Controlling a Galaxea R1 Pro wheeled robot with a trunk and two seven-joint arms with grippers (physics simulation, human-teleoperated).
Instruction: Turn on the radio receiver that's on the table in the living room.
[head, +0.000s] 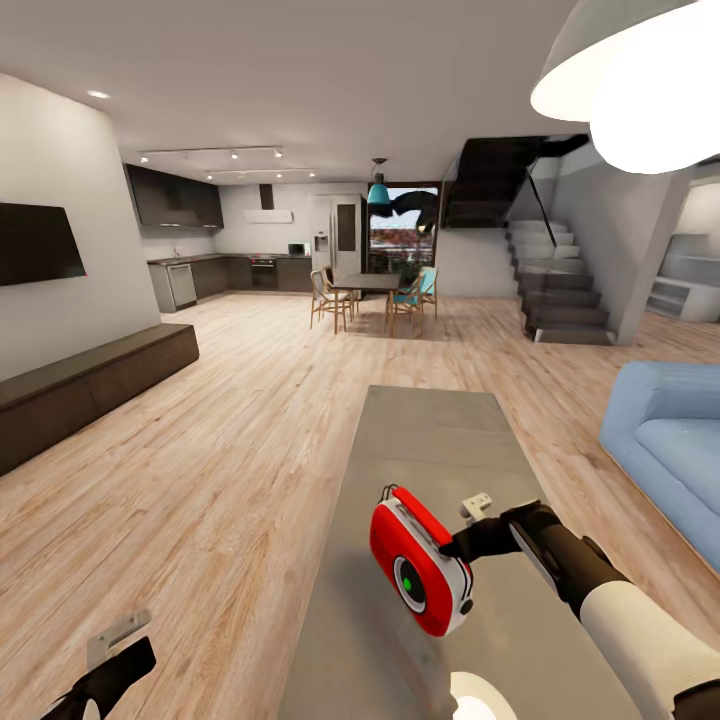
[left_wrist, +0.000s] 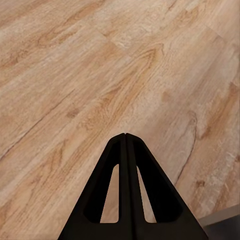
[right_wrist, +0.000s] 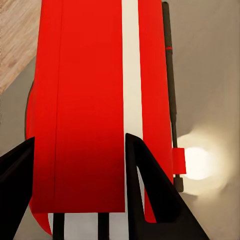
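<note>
A blue sofa (head: 668, 440) is seen at right. A dark low cabinet (head: 90, 385) is set below a wall-mounted TV (head: 36, 243).

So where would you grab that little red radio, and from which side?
Across its slim red body, from the side edge, judging by the right gripper. The radio receiver is held tilted above the table, face toward the camera, and its body is narrow enough to fit between the fingers.

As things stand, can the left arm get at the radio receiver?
Probably not without moving: the left gripper hangs shut over the floor beside the table, while the right gripper already straddles the radio receiver.
</note>
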